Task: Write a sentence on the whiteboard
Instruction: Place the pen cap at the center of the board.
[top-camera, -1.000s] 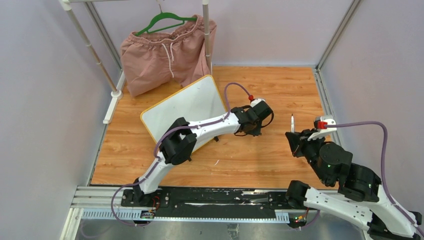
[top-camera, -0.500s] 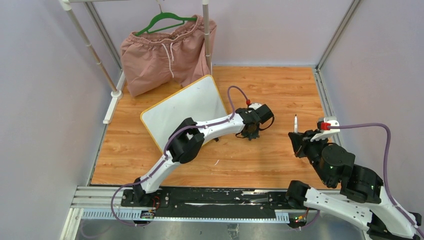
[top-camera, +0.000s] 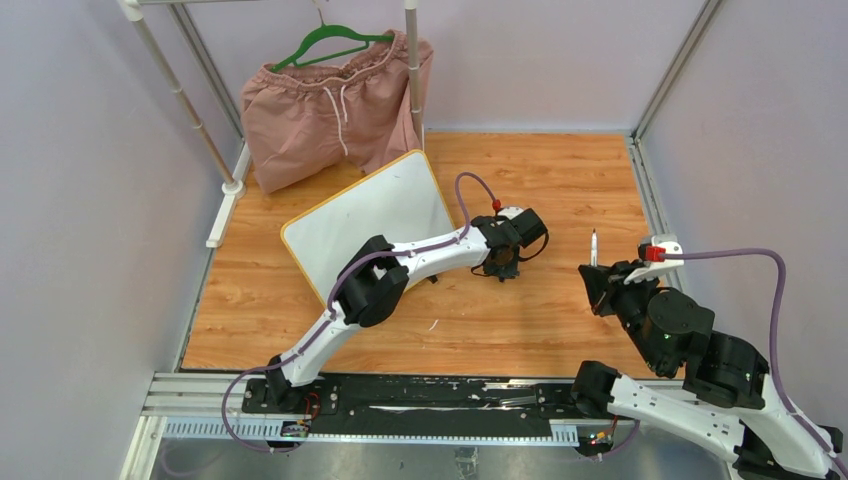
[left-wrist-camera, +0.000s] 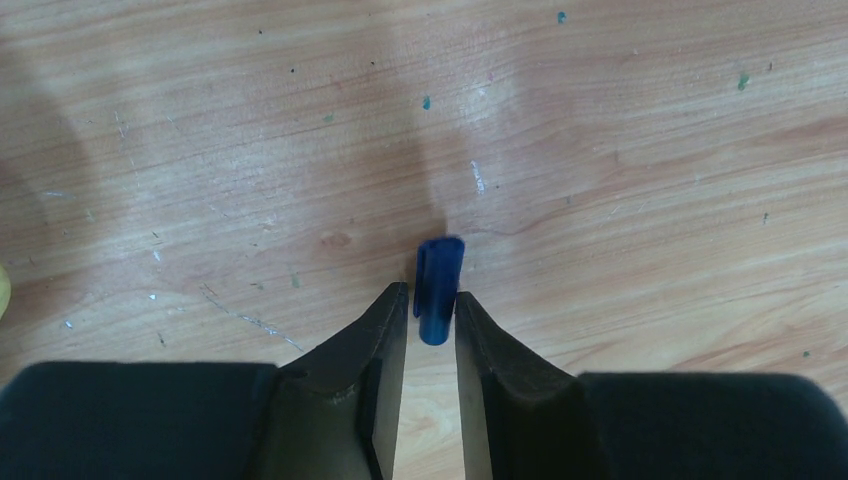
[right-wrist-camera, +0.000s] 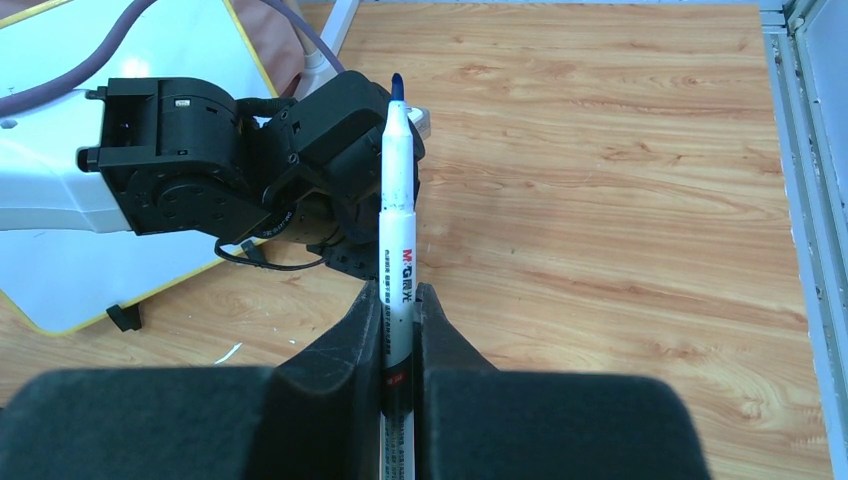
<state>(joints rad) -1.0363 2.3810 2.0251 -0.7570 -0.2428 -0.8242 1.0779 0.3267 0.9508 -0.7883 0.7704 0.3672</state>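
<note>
The whiteboard (top-camera: 350, 222) lies flat on the left-centre part of the wooden table (top-camera: 560, 180), turned at an angle, with its far corner just beside the pink shorts (top-camera: 335, 110) that hang from a green hanger (top-camera: 335, 40) on the rack at the far left. Its visible face shows plain white inside the yellow-orange frame, and one small black foot (right-wrist-camera: 122, 317) shows at its near edge in the right wrist view. The left arm extends across the near right corner of the board, and the left gripper (top-camera: 503, 265) points down at the table just to the right of the board. In the left wrist view its fingers are opening around a short blue cap (left-wrist-camera: 438, 290), which sits between the fingertips on the bare wood. The right gripper (top-camera: 600, 280) sits at the right side of the table, well apart from the board, and is clamped on the lower barrel of a white marker (right-wrist-camera: 397, 200). The marker stands upright in the grip with its blue tip exposed and pointing up, towards the far side.
</note>
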